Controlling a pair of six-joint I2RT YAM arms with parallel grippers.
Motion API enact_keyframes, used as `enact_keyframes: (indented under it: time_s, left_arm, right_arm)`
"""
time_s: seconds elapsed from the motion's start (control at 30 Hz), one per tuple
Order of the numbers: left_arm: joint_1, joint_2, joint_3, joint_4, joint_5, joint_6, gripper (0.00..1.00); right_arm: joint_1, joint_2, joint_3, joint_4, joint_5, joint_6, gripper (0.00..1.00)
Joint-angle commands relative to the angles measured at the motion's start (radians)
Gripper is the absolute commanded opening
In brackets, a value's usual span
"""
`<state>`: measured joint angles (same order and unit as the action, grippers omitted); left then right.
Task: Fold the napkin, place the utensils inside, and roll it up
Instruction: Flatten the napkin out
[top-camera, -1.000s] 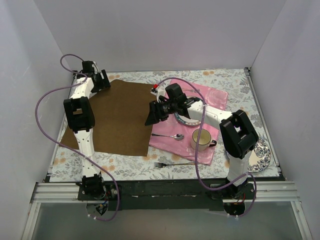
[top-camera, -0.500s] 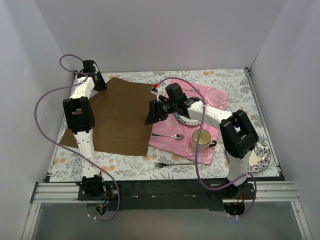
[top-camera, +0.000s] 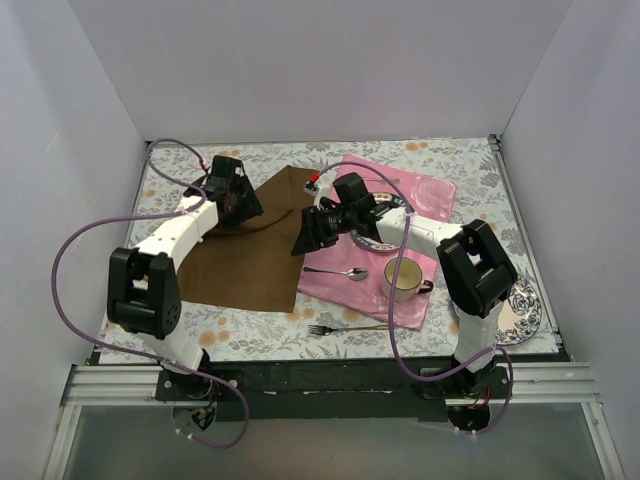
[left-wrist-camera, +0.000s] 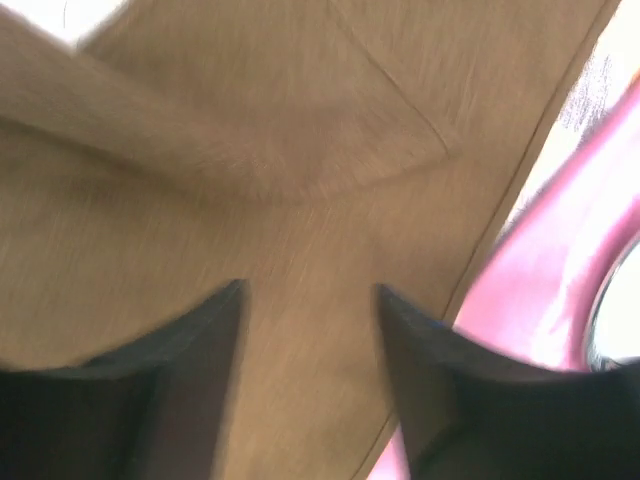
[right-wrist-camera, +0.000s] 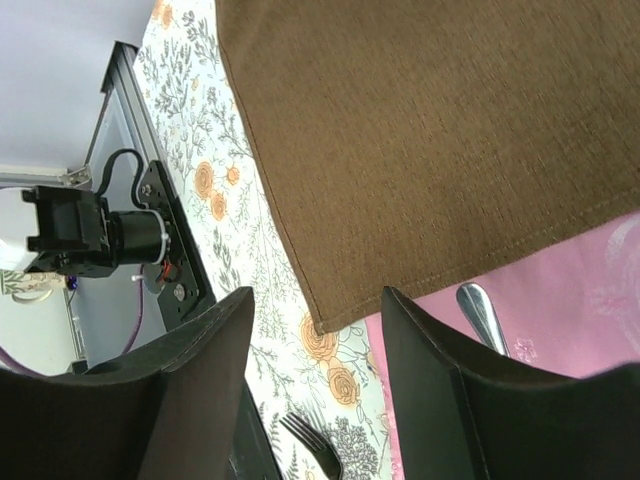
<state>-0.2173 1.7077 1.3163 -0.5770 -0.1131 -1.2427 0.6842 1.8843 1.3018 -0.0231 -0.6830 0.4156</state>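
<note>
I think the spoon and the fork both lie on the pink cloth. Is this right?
Not quite. The spoon lies on the pink cloth, but the fork lies off it, on the flowered table cover nearer the arm bases. The top external view shows this.

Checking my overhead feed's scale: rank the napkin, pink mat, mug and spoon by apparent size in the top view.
1. The napkin and pink mat look alike and both are partly covered, so unranked.
2. The mug.
3. The spoon.
</note>
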Motion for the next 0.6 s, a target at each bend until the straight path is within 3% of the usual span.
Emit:
enact_keyframes:
  time_s: [0.0,0.1,0.23,0.4,0.57]
  left_arm:
    - [0.007,-0.193,-0.083,0.026,-0.025,-0.018,0.65]
    - [0.013,-0.154,0.0,-0.003,-0.011,0.046,0.73]
    - [0.035,0.082,0.237,-0.082,0.104,0.12,0.7]
    - [0.045,0.346,0.467,-0.164,-0.073,0.123,0.63]
    - [0.049,0.424,0.502,-0.043,-0.178,0.097,0.54]
  right_arm:
    - [-0.021,-0.054,-0.042,0.061,-0.012,0.0,0.61]
    - [-0.034,-0.056,-0.056,0.063,-0.009,-0.004,0.61]
    - [-0.043,-0.034,-0.041,0.061,-0.029,0.003,0.61]
    - [-0.045,-0.059,-0.047,0.057,-0.026,0.0,0.62]
    - [-0.049,-0.082,-0.076,0.048,-0.018,-0.014,0.61]
